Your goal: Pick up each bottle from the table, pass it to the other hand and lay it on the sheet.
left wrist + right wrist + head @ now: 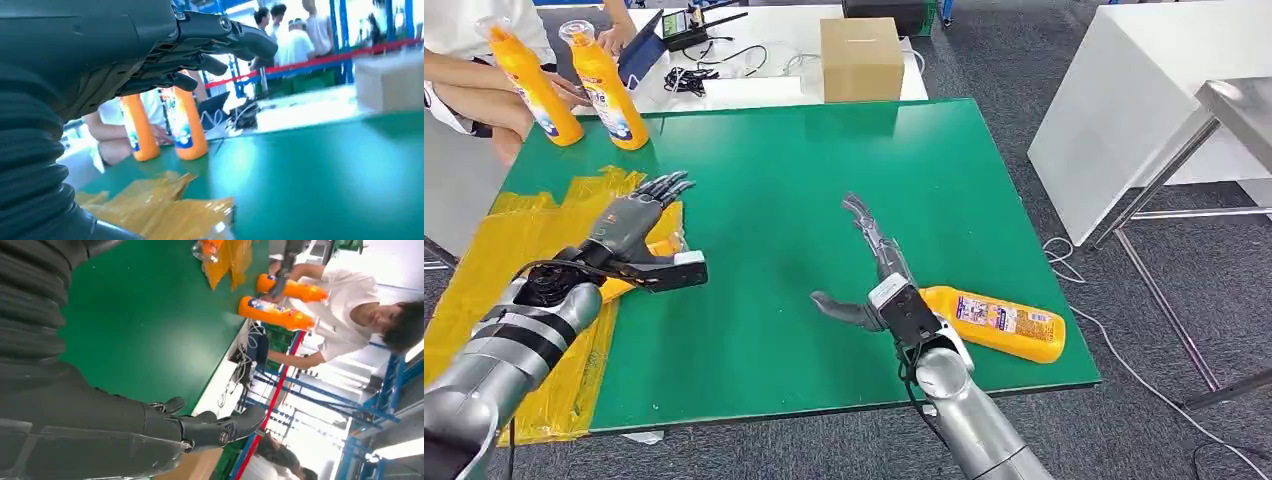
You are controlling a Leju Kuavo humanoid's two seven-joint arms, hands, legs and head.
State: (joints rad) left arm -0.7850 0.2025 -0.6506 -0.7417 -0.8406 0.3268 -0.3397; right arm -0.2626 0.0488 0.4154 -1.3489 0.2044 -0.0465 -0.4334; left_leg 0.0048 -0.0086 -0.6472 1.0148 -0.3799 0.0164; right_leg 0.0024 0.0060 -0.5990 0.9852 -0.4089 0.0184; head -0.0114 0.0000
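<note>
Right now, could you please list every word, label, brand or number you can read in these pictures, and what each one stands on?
None can be read with certainty.
Lying bottle: its label print is too small to read.
Two upright bottles: blue lettering, too blurred and partly hidden to read.
Cardboard box: no print visible.
Yellow sheet: no print visible.

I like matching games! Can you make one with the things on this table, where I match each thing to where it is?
Things:
1. orange plastic bottle lying on its side
2. two upright orange bottles
3. brown cardboard box
4. crinkled yellow plastic sheet

Places:
A. on the white table behind the green one
B. beside the right hand
C. far left corner, by a person
D. under the left hand

Pairs: 1-B, 2-C, 3-A, 4-D
</note>
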